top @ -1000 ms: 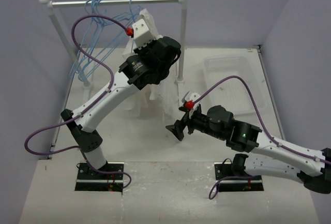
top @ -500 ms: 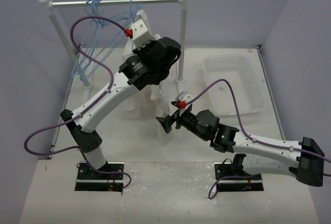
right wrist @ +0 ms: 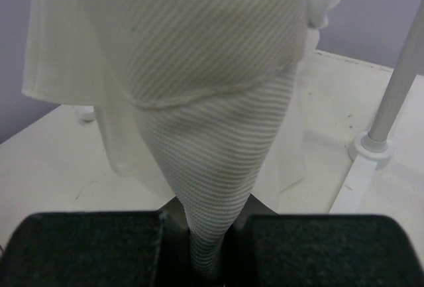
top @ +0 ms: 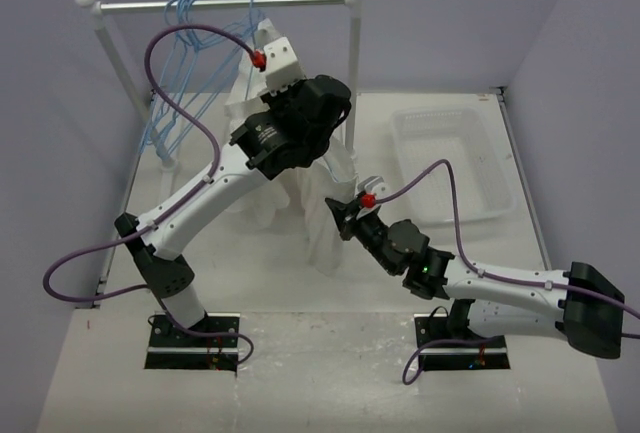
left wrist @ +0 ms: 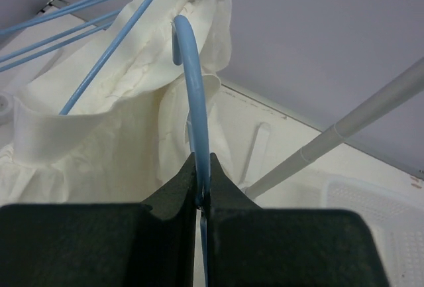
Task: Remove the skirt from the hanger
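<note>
The left hand (left wrist: 202, 197) is pinched tight on the hook of the blue hanger (left wrist: 192, 88). The skirt (right wrist: 218, 55) hangs from that hanger over the worktop (top: 330, 373), near the rack's right post (top: 352, 73). The right hand (right wrist: 202, 254) is clamped on a gathered fold of the skirt's lower cloth.

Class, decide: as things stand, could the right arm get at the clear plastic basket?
Probably yes: the basket lies just beside the right gripper with bare table between, though that gripper is shut on the skirt.
</note>
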